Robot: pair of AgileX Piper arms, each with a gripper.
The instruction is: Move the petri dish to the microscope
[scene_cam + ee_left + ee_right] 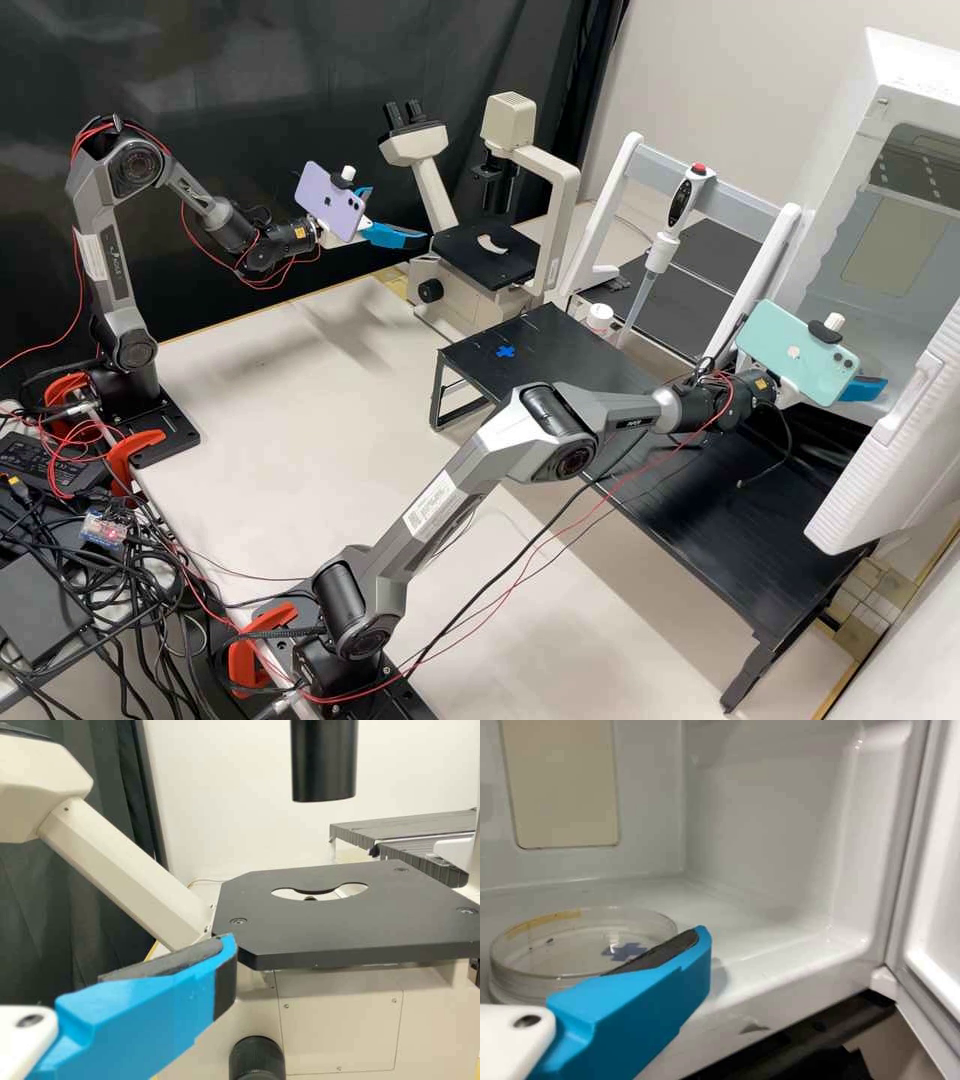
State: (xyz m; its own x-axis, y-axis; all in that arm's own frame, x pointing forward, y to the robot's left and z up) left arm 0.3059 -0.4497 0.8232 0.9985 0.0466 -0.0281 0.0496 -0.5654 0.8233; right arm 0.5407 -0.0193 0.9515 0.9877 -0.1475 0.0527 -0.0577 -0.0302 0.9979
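Note:
In the high view, my left gripper (400,215) stands open beside the microscope (418,146), close to its black stage (505,268). The left wrist view has one blue finger of the left gripper (180,956) short of the stage (330,934), its dark pad bare. At the white box's opening is my right gripper (866,388), partly behind its phone. Inside the box, a clear petri dish (562,971) lies flat on the floor; a blue cross shows through it. One finger of the right gripper (660,956) overlaps the dish's edge; contact is unclear.
The white box (890,500) stands on a black table (690,520) with its door open. A smaller black platform (540,350) with a blue cross (506,351) is between box and microscope. A pipette (660,250) hangs on a white stand. Over the stage is the microscope's black cylinder (324,765).

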